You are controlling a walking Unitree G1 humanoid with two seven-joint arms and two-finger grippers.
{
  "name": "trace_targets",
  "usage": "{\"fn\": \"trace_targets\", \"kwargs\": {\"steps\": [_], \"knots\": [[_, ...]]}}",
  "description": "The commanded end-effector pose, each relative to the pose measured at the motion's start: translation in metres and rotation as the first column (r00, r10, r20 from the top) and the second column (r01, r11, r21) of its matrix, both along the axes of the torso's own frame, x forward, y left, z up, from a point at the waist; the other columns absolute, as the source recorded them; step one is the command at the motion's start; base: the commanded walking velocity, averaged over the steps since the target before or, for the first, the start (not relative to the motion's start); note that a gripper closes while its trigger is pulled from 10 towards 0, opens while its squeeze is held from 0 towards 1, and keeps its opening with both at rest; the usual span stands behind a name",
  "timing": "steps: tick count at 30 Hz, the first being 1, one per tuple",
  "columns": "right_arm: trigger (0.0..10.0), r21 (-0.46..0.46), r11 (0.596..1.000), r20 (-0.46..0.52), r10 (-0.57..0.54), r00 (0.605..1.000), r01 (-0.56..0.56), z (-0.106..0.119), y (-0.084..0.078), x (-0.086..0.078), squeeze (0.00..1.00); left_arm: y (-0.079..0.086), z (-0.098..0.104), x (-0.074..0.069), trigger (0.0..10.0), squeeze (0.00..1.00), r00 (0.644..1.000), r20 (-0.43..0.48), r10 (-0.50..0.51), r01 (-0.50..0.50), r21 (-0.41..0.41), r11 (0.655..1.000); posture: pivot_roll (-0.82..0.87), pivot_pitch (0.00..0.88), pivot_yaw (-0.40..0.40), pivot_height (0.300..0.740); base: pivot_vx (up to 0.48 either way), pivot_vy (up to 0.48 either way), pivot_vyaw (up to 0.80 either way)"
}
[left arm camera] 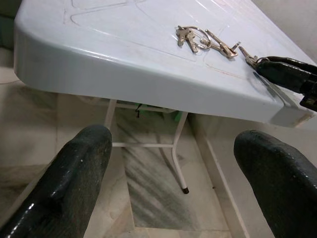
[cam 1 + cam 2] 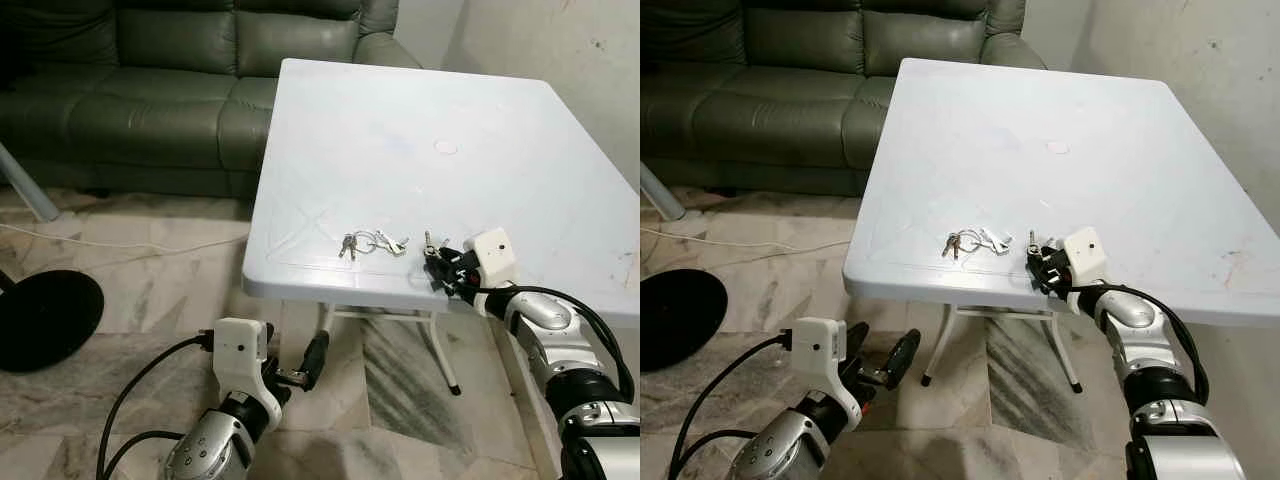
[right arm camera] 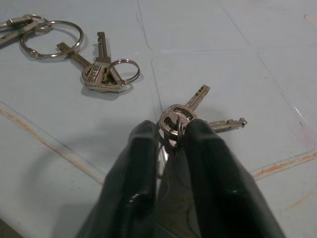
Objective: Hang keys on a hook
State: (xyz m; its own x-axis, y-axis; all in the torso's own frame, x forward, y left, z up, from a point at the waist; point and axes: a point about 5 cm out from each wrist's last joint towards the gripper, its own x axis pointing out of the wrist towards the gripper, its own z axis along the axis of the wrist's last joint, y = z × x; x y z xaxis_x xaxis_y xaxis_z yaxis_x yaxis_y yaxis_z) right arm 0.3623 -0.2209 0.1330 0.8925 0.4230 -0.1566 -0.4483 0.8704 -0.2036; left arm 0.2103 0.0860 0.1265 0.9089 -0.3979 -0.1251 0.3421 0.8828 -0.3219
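Observation:
Two sets of keys lie near the front edge of the white table point(image 2: 420, 130). One bunch of keys on rings point(image 2: 370, 243) point(image 3: 94, 69) rests flat on the tabletop. My right gripper point(image 2: 440, 265) point(image 3: 171, 136) is shut on a second small key pair point(image 3: 185, 115) point(image 2: 430, 243), pinching its ring just over the table. My left gripper point(image 2: 300, 365) hangs open just in front of the table edge, above the floor; in the left wrist view its fingers point(image 1: 74, 178) frame the table legs.
A green sofa point(image 2: 160, 90) stands behind the table on the left. A black round base point(image 2: 45, 315) and a white cable lie on the marble floor at the left. A wall rises at the right behind the table.

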Motion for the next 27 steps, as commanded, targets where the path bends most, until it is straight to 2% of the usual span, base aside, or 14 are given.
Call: {"fn": "trace_targets", "kwargs": {"steps": [1, 5, 6, 8, 9, 10, 14, 15, 20, 22, 23, 25, 26, 27], "knots": [[0.0, -0.021, 1.0, 0.0, -0.007, 1.0, 0.007, 0.001, -0.006, 0.0, 0.0, -0.003, 0.003, -0.004, 10.0, 0.0, 1.0, -0.003, -0.002, 0.002, -0.013, 1.0, 0.12, 0.202, -0.104, 0.74, 0.0, 0.0, 0.0], [0.0, -0.022, 1.0, 0.001, -0.017, 1.0, 0.017, 0.002, -0.007, 0.0, 0.0, -0.003, 0.002, -0.004, 10.0, 0.0, 1.0, -0.004, -0.001, 0.001, -0.013, 1.0, 0.12, 0.202, -0.104, 0.74, 0.0, 0.0, 0.0], [5.2, -0.026, 0.999, -0.001, -0.023, 1.0, 0.023, 0.002, -0.007, 0.001, 0.0, -0.003, 0.002, -0.004, 10.0, 0.0, 1.0, -0.005, 0.0, 0.0, -0.012, 1.0, 0.12, 0.202, -0.104, 0.74, 0.0, 0.0, 0.0], [4.9, -0.03, 0.999, 0.0, -0.026, 1.0, 0.026, 0.003, -0.008, 0.001, 0.0, -0.003, 0.002, -0.004, 10.0, 0.0, 1.0, -0.006, 0.001, -0.001, -0.009, 1.0, 0.12, 0.202, -0.104, 0.74, 0.0, 0.0, 0.0], [5.5, -0.031, 0.999, 0.001, -0.028, 1.0, 0.028, 0.003, -0.008, 0.001, 0.0, -0.003, 0.002, -0.004, 10.0, 0.0, 1.0, -0.006, 0.002, -0.002, -0.009, 1.0, 0.12, 0.201, -0.103, 0.74, 0.0, 0.0, 0.0], [3.9, -0.027, 0.999, 0.003, -0.027, 1.0, 0.027, 0.003, -0.008, 0.001, 0.0, -0.003, 0.002, -0.004, 10.0, 0.0, 1.0, -0.006, 0.002, -0.003, -0.009, 1.0, 0.12, 0.201, -0.103, 0.74, 0.0, 0.0, 0.0], [4.5, -0.024, 0.999, 0.012, -0.028, 1.0, 0.029, 0.004, -0.009, 0.001, 0.0, -0.003, 0.002, -0.004, 10.0, 0.0, 1.0, -0.007, 0.004, -0.004, -0.008, 1.0, 0.12, 0.199, -0.102, 0.74, 0.0, 0.0, 0.0], [0.2, -0.013, 0.999, 0.02, -0.036, 0.999, 0.036, 0.006, -0.011, 0.001, 0.0, -0.003, 0.001, -0.004, 10.0, 0.0, 1.0, -0.007, 0.004, -0.004, -0.007, 1.0, 0.12, 0.199, -0.102, 0.74, 0.0, 0.0, 0.0], [0.0, 0.027, 0.999, 0.067, -0.042, 0.997, 0.04, 0.014, -0.012, 0.003, 0.0, -0.003, 0.001, -0.003, 10.0, 0.0, 1.0, -0.004, 0.009, -0.009, 0.002, 1.0, 0.12, 0.192, -0.103, 0.74, 0.0, 0.0, 0.0], [0.0, 0.076, 0.996, 0.111, -0.06, 0.992, 0.052, 0.021, -0.011, 0.004, 0.0, -0.002, 0.0, -0.002, 10.0, 0.0, 1.0, -0.003, 0.013, -0.013, 0.003, 1.0, 0.12, 0.186, -0.104, 0.74, 0.0, 0.0, 0.0], [0.0, 0.155, 0.987, 0.136, -0.054, 0.989, 0.032, 0.026, -0.01, 0.004, 0.0, -0.002, 0.0, 0.0, 10.0, 0.0, 1.0, 0.001, 0.015, -0.015, 0.004, 1.0, 0.12, 0.178, -0.105, 0.74, 0.0, 0.0, 0.0], [0.0, 0.217, 0.976, 0.17, -0.071, 0.983, 0.033, 0.031, -0.009, 0.004, 0.0, -0.003, 0.001, 0.002, 10.0, 0.0, 1.0, 0.008, 0.016, -0.016, 0.005, 1.0, 0.12, 0.178, -0.105, 0.74, 0.0, 0.0, 0.0], [2.7, 0.256, 0.966, 0.198, -0.079, 0.977, 0.026, 0.035, -0.008, 0.004, 0.0, -0.003, 0.001, 0.003, 10.0, 0.0, 1.0, 0.011, 0.016, -0.016, 0.005, 1.0, 0.12, 0.17, -0.106, 0.74, 0.0, 0.0, 0.0], [2.7, 0.275, 0.961, 0.211, -0.077, 0.975, 0.017, 0.036, -0.007, 0.003, 0.0, -0.003, 0.001, 0.004, 10.0, 0.0, 1.0, 0.011, 0.017, -0.017, 0.005, 1.0, 0.12, 0.164, -0.106, 0.74, 0.0, 0.0, 0.0]]}}
